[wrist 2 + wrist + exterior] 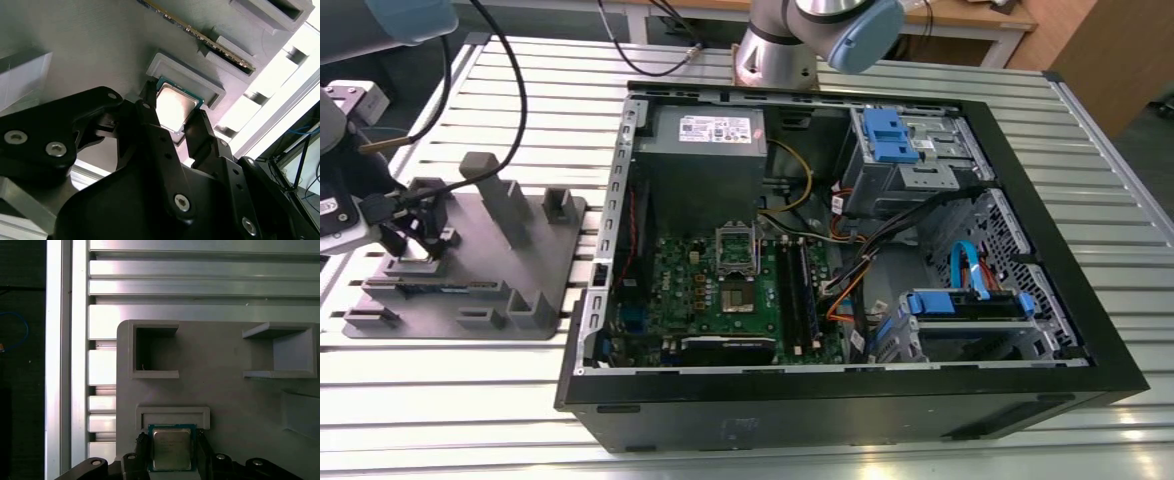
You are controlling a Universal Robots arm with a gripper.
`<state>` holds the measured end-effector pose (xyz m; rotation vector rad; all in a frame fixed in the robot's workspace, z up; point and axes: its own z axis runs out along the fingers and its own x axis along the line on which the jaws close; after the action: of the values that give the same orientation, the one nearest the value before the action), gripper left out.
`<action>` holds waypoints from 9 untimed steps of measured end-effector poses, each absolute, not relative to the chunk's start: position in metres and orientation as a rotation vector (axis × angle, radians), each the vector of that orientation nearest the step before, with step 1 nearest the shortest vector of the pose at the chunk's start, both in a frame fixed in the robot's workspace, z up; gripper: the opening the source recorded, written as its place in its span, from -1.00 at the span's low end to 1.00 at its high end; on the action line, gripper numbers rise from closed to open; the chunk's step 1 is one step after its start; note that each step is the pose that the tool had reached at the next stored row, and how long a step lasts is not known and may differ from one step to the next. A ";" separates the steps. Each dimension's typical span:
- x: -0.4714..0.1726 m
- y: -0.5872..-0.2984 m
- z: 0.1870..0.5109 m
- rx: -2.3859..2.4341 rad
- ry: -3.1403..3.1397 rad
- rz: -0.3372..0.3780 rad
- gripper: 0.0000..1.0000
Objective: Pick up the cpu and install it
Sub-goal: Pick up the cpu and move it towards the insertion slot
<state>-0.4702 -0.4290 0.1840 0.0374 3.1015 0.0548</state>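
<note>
Exterior view first: a black computer case [854, 400] lies open on a slatted metal counter [454, 400]. A grey plastic tray [520, 300] with upright blocks sits just beside it on the exterior view's left. Inside the case a green circuit board [720, 290] lies flat on the floor, with a metal socket [736, 245] near its middle. A grey power supply [707, 130] fills the far corner, and blue-fronted drive cages [907, 140] stand along the exterior view's right wall. Loose cables [854, 270] run between the cages and the board.

The gripper [407, 240] hangs low over the tray's outer end, well apart from the case.

Both wrist views show the cpu [171, 447] [175, 102] lying flat, silver top up, in a shallow seat on the tray [240, 390] [90, 45]. A raised grey rim [172, 416] [185, 75] borders one side of it. The gripper [171, 454] [174, 114] straddles the chip. Its black fingers [141, 450] [150, 112] stand against two opposite edges with no gap to be seen — closed on the cpu, which rests in its seat.

Two open-sided box pockets [155, 352] rise from the tray beyond the rim in the first wrist view. In the second wrist view, a long thin card [200, 35] stands on edge in a slot.
</note>
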 end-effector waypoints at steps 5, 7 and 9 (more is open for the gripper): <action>-0.470 -0.429 0.184 0.037 3.101 0.055 -0.06; -0.470 -0.429 0.184 0.037 3.101 0.055 -0.06; -0.470 -0.429 0.186 0.037 3.101 0.055 -0.06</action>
<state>-0.4702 -0.4290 0.1858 0.0373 3.1011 0.0550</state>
